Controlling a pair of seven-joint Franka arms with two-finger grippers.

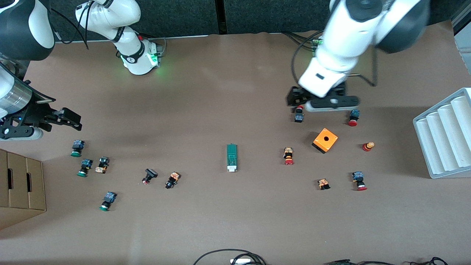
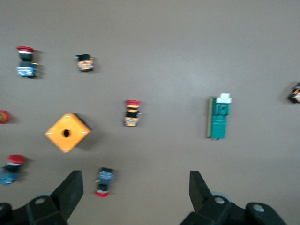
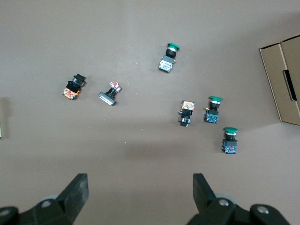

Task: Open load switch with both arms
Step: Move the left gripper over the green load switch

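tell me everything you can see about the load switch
The load switch is a slim dark-green rectangular block that looks like plastic, with a small white piece at the end nearer the front camera. It lies flat on the brown table, about midway between the two arms' ends, long axis running toward the camera. Nothing touches it; no gripper is near it.

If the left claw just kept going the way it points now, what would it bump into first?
Probably bare table: the left gripper points down with open jaws, between a small red-capped button and the load switch. Depth is unclear.
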